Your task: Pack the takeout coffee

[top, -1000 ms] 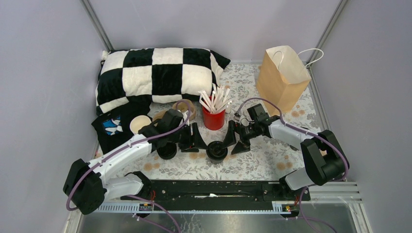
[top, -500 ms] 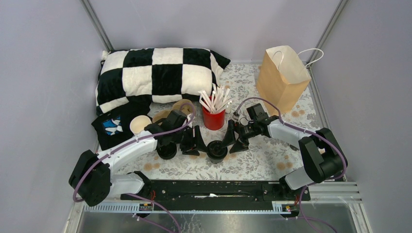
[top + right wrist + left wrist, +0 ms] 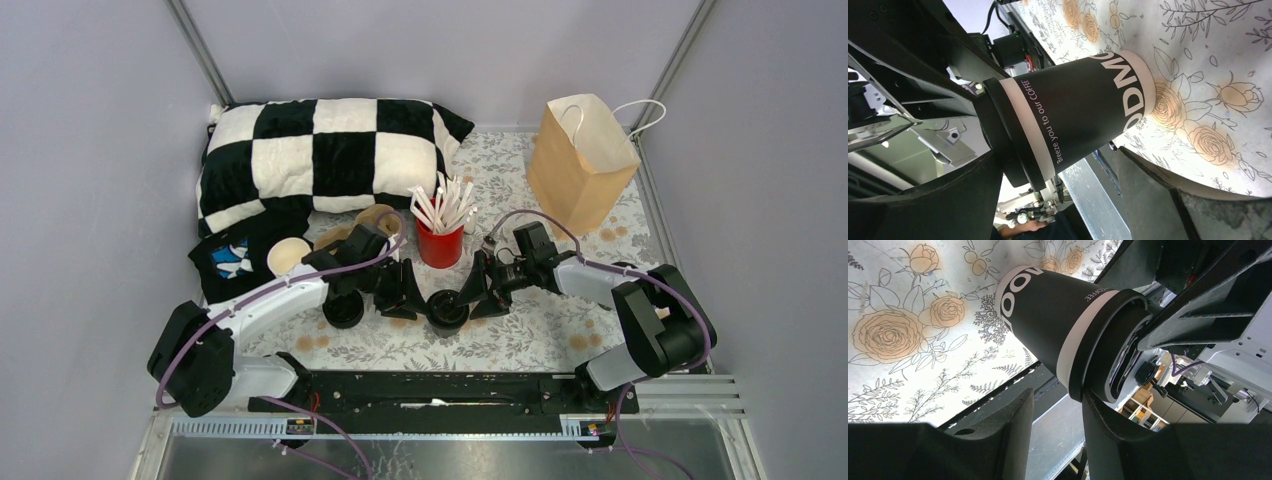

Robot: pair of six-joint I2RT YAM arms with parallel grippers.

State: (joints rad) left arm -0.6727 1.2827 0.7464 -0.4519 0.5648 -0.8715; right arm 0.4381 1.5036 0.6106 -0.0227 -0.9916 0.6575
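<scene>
Top external is showing the left end effector and right end effector, the left part open and the right gripping, crowding one lidded coffee cup standing on the bench just before the red stirrer cup; their fingers are risking colliding and tipping it.

The top camera hangs above and behind the arm bases and looks down and forward over the whole bench, from its near edge to both far corners, from well back. The left wrist camera sits just behind the left gripper, low over the bench and rolled sideways, facing along the fingers toward the right edge. It is very close to the middle cup, which fills much of its frame. The right wrist camera sits behind the right gripper, equally low and rolled, facing the left edge. Both wrist views share that cup from opposite sides, each with the other gripper behind it.
</scene>
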